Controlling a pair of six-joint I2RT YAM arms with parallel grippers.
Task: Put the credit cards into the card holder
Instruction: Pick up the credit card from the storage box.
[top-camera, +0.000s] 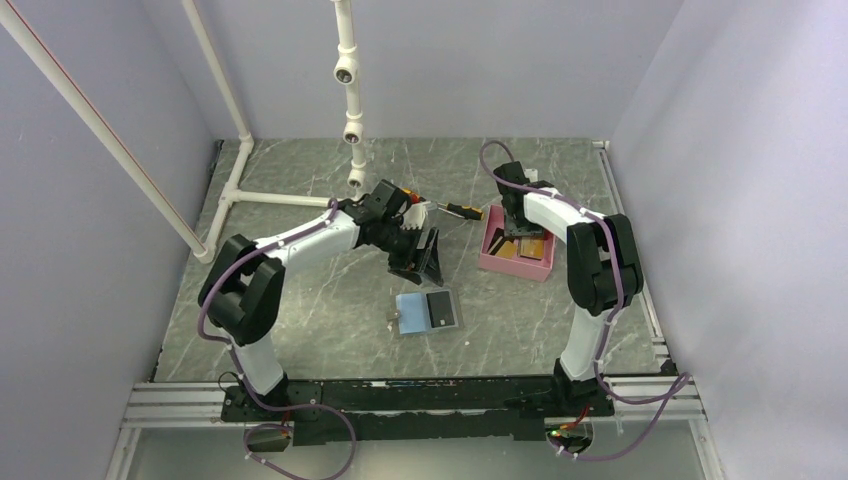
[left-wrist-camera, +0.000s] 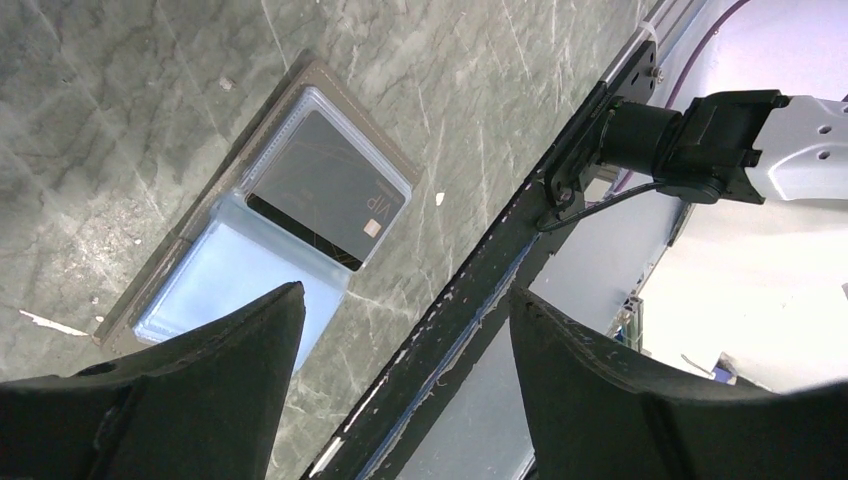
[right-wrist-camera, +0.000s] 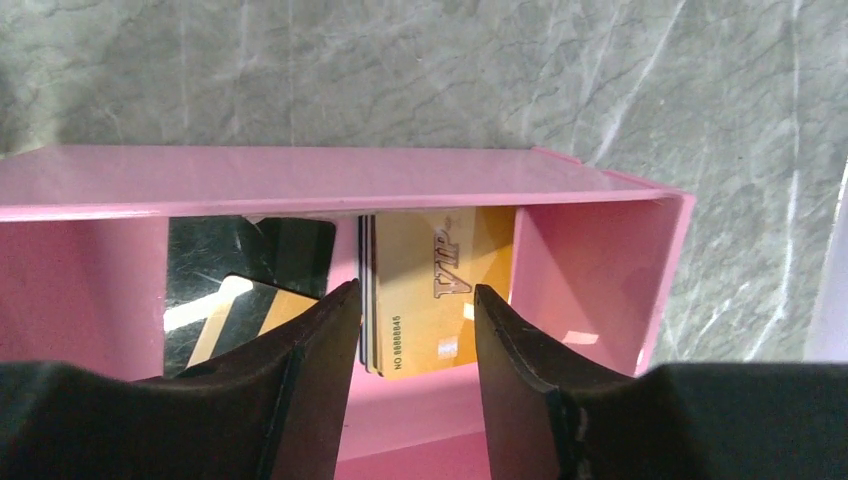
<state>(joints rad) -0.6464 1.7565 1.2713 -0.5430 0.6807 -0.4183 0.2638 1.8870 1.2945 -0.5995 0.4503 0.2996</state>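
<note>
The left tool (left-wrist-camera: 400, 300) hangs released near the card holder (left-wrist-camera: 200, 285), left of the pink tray (right-wrist-camera: 300, 180); the right tool (right-wrist-camera: 415, 290), jaws parted, sits above gold credit cards (right-wrist-camera: 440, 265) inside the tray

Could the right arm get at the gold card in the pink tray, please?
Probably yes: the right gripper hangs open just over the gold card, and nothing in the pink tray lies between them.

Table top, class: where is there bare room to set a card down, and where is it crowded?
Bare: marble between the card holder and the pink tray; also left of the card holder. Crowded: around left fingers, screwdriver and tray.
</note>
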